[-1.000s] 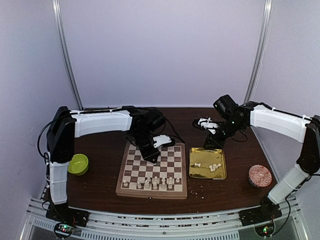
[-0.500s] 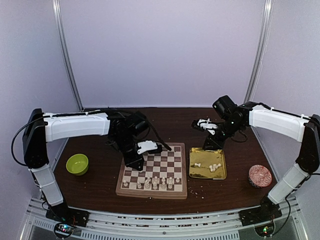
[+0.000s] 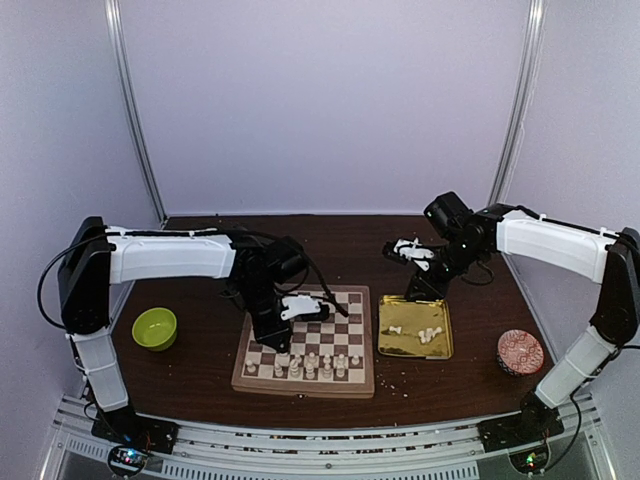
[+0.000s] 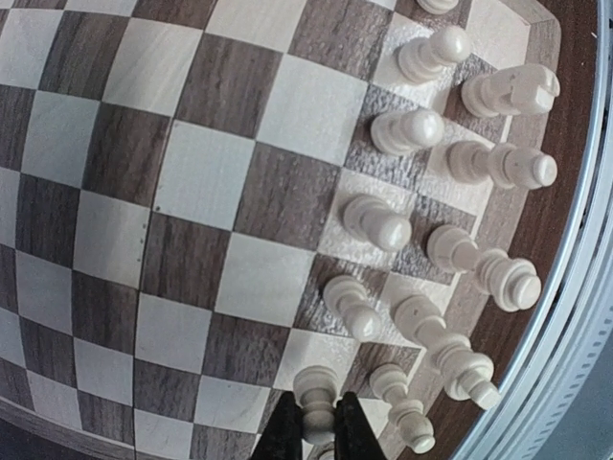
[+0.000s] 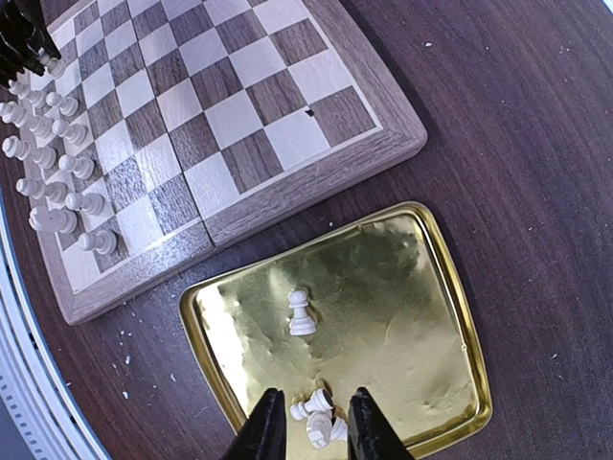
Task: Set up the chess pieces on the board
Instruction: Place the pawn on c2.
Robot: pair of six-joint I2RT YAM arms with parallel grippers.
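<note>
Pinching one pawn (image 4: pixel 315 385); left gripper (image 4: pixel 319 427)

white-shelled arms (image 3: pixel 165 255), black joints and cables, black-fingered left tool (image 4: pixel 319 407), right tool (image 5: pixel 313 395).

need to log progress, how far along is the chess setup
Partly done. About ten chess pieces stand in two rows along the near edge of the board. In hand: the left gripper is shut on a pawn at the end of those rows. Left: a toppled piece and a small heap sit in the gold tray, under the open right gripper.
</note>
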